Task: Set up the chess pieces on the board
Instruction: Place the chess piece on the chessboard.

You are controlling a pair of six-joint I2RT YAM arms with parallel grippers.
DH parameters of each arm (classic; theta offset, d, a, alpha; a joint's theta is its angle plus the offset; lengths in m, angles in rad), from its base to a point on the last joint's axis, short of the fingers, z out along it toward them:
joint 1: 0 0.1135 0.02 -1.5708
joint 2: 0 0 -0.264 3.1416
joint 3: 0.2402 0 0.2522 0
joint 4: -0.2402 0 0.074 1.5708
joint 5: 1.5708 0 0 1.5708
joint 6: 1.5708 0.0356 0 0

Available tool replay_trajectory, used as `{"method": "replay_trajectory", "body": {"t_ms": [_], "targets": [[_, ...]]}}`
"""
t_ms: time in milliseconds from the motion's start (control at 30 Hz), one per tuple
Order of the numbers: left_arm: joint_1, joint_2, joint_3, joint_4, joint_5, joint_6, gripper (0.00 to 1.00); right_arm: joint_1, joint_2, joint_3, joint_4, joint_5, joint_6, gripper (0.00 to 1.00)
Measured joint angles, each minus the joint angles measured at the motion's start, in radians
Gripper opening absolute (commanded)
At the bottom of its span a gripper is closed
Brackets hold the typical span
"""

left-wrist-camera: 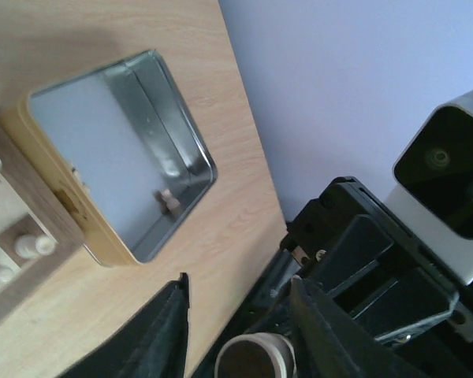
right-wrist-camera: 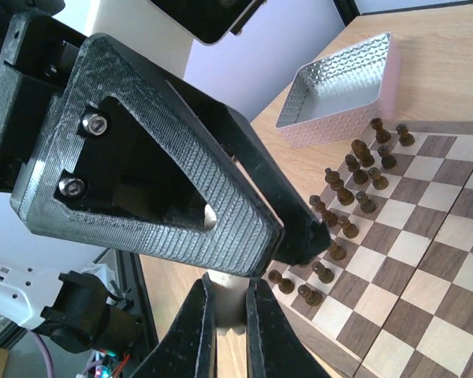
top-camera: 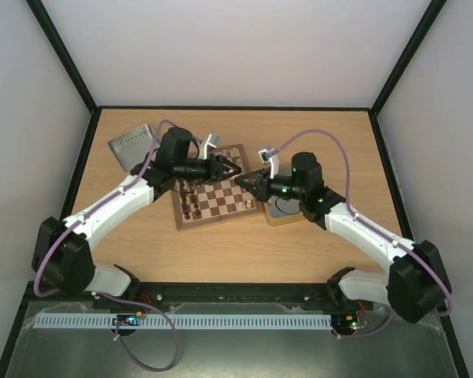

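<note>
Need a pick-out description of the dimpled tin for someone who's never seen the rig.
Find the board mid-table. Off its far-left corner sits a silver tin. Its dimpled walls set it apart from the other tin, smooth inside and yellowish outside, right of the board.

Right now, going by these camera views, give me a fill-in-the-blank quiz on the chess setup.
1. The dark chess pieces stand on the board in ____ rows.
2. One small piece lies inside the smooth ____.
3. The right gripper's jaws are ____.
Missing words: two; tin; apart.
</note>
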Motion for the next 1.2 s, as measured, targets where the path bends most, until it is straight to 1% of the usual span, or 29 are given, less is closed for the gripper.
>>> {"method": "replay_trajectory", "body": {"t_ms": [67,133,200,300,433,533,633,800,933,1033,1200], "targets": [[0.001,0.0,-0.001,0.005,0.021,-0.019,0.21,0.0,0.006,0.007,-0.004,-0.002,-0.007,0.02],[0.001,0.0,-0.005,0.018,0.039,-0.034,0.14,0.001,0.01,0.008,-0.007,-0.002,-0.011,0.02],[0.003,-0.001,-0.013,0.035,0.051,-0.056,0.09,0.002,0.012,0.008,-0.011,-0.001,-0.015,0.03],[0.006,-0.002,-0.026,0.063,0.064,-0.086,0.04,0.005,0.012,0.008,-0.011,0.007,-0.014,0.08],[0.007,-0.014,-0.053,0.106,0.057,-0.139,0.02,0.008,0.011,0.008,-0.006,0.027,0.013,0.24],[0.007,-0.041,-0.089,0.142,0.039,-0.198,0.03,0.008,0.001,0.002,0.015,0.055,0.049,0.41],[0.007,-0.062,-0.105,0.172,0.024,-0.261,0.03,0.007,-0.028,-0.03,0.074,0.09,0.108,0.49],[0.007,-0.079,-0.129,0.262,-0.005,-0.365,0.03,0.007,-0.064,-0.076,0.174,0.154,0.254,0.52],[0.007,-0.079,-0.131,0.313,-0.029,-0.431,0.04,0.007,-0.067,-0.133,0.315,0.182,0.408,0.53],[0.007,-0.079,-0.132,0.364,-0.039,-0.492,0.04,0.015,-0.066,-0.171,0.381,0.194,0.476,0.49],[0.007,-0.078,-0.137,0.429,-0.039,-0.578,0.04,0.033,-0.066,-0.175,0.443,0.217,0.511,0.44]]}}
